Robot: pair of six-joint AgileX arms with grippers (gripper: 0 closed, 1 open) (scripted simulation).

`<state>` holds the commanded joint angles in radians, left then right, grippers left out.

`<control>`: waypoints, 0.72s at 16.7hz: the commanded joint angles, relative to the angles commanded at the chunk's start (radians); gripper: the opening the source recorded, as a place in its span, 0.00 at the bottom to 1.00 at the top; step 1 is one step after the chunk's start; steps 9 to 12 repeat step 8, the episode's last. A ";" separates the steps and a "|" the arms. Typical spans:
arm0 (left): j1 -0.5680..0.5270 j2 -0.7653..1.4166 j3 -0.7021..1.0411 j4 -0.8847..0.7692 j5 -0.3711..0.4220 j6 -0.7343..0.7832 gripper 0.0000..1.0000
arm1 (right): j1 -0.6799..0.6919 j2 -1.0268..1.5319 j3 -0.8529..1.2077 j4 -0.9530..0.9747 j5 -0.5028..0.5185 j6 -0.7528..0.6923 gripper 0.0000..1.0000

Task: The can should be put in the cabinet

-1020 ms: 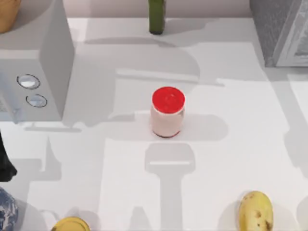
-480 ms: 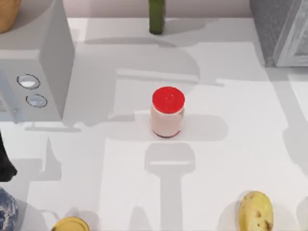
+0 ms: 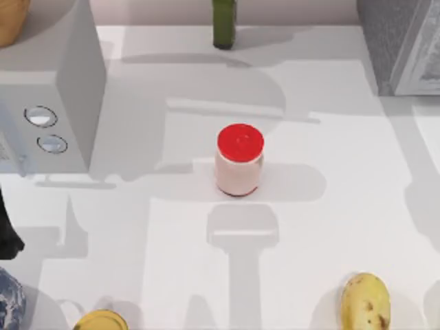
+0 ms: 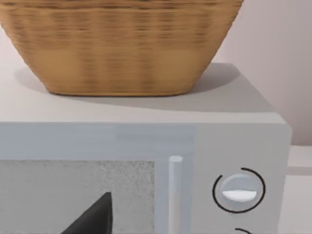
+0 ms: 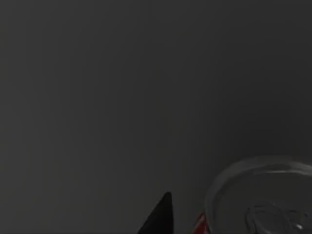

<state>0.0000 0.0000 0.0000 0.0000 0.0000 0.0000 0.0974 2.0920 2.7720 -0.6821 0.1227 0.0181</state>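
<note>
In the top view, the counter point(image 3: 344, 206) is seen from above. A pink jar point(image 3: 239, 168) with a red lid stands upright near its middle, well apart from everything else. A smooth light grey box point(image 3: 65, 82) with two round knobs is set at the left side, and a wicker basket point(image 3: 10, 17) is cut off in the far left corner. A green bottle point(image 3: 223, 24) stands at the far edge near the centre. The cabinet point(image 3: 388, 41), dark grey and speckled, with a pale white-framed panel, is placed in the far right corner. A yellow spotted fruit point(image 3: 366, 301) lies at the near right. At the near left, a yellow round object point(image 3: 101, 321) and a blue-and-white patterned object point(image 3: 9, 302) are cut off by the edge, with a black shape point(image 3: 7, 230) just above them.

In the left wrist view, the basket is shown resting on top of the light grey box, whose front faces the camera. A dark part of the left gripper point(image 4: 95, 219) is seen before that front. Whether this gripper is open or closed cannot be told.

The right wrist view is dark. The can point(image 5: 263, 200) is shown by its silver top and a sliver of red, just beside a dark part of the right gripper point(image 5: 158, 219), against a plain dark grey surface. Whether the can is gripped cannot be told.
</note>
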 joint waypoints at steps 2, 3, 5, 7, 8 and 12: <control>0.000 0.000 0.000 0.000 0.000 0.000 1.00 | 0.000 0.000 0.000 0.000 0.000 0.000 0.98; 0.000 0.000 0.000 0.000 0.000 0.000 1.00 | 0.000 0.000 0.000 0.000 0.000 0.000 1.00; 0.000 0.000 0.000 0.000 0.000 0.000 1.00 | 0.000 0.000 0.000 0.000 0.000 0.000 1.00; 0.000 0.000 0.000 0.000 0.000 0.000 1.00 | 0.000 0.000 0.000 0.000 0.000 0.000 1.00; 0.000 0.000 0.000 0.000 0.000 0.000 1.00 | 0.000 0.000 0.000 0.000 0.000 0.000 1.00; 0.000 0.000 0.000 0.000 0.000 0.000 1.00 | 0.000 0.000 0.000 0.000 0.000 0.000 1.00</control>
